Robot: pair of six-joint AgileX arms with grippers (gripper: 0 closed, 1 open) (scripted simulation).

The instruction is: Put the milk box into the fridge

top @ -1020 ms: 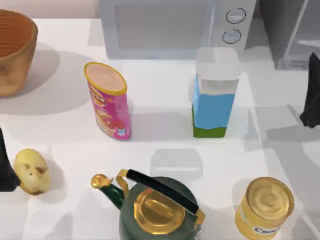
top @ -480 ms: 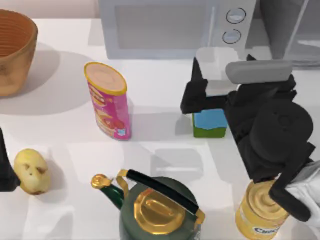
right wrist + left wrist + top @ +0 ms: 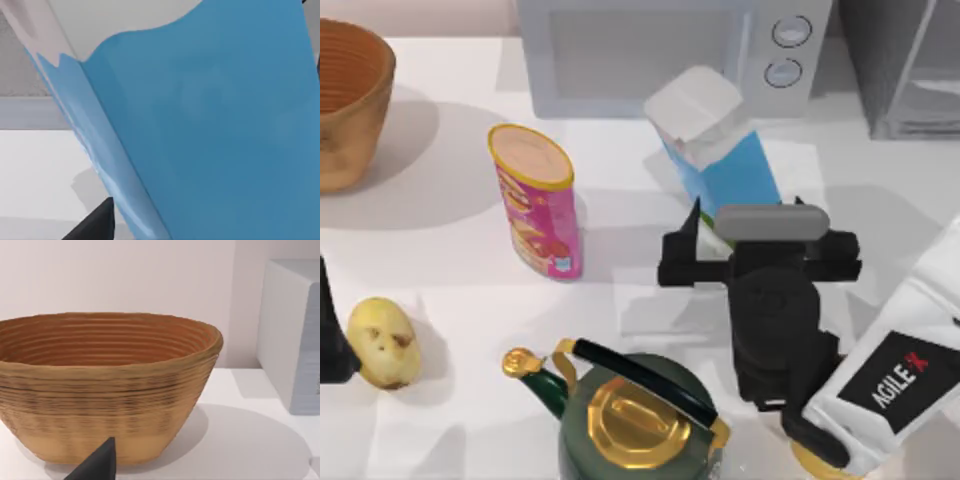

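Milk box tilted by the open gripper, fridge a way off

Milk box (image 3: 718,150) sits in the upper middle of the top view, leaning hard with its white gabled top swung toward the microwave (image 3: 660,55) and its base hidden under the right end effector (image 3: 705,240), just below it at centre frame. In the right wrist view the carton's blue side is right up against the camera, so my read is the fingers are still open around the lower part of the box. I can't see the contact itself, so it's hard to say how much of each side they'll get.

Fridge (image 3: 910,70) is in the upper right corner, well apart from the carton. The left end effector (image 3: 332,330) is parked at the left edge by the potato (image 3: 382,342), looking at the wicker basket (image 3: 105,385). I can't tell how its fingers stand.

What worries me:
- If I grip it low and at that tilt, the top-heavy box could pivot or slip out during the swing across the worktop (image 3: 450,250).
- The gabled top is close to the microwave front and could clip it on the way right.
- The chips tube (image 3: 538,200) and kettle (image 3: 635,420) are near enough that a dropped carton would knock into them.
- If it reaches the fridge still tilted, a corner could catch the door edge or a shelf.
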